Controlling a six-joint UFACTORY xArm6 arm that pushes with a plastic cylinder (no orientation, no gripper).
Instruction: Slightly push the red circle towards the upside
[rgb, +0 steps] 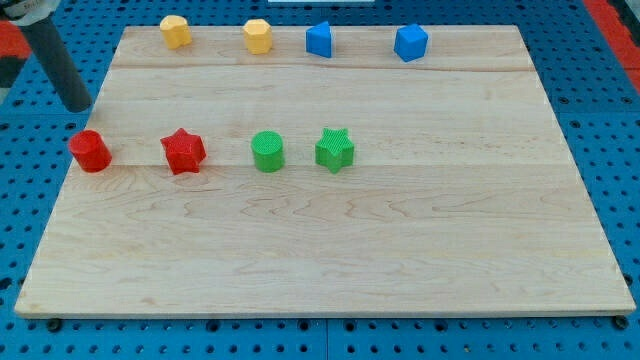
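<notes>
The red circle stands near the left edge of the wooden board. My tip is at the board's left edge, just above the red circle in the view and slightly to its left, with a small gap between them. The dark rod runs up from the tip to the view's top left corner. A red star sits to the right of the red circle in the same row.
A green circle and a green star continue the row to the right. Along the top edge stand two yellow blocks and two blue blocks. Blue pegboard surrounds the board.
</notes>
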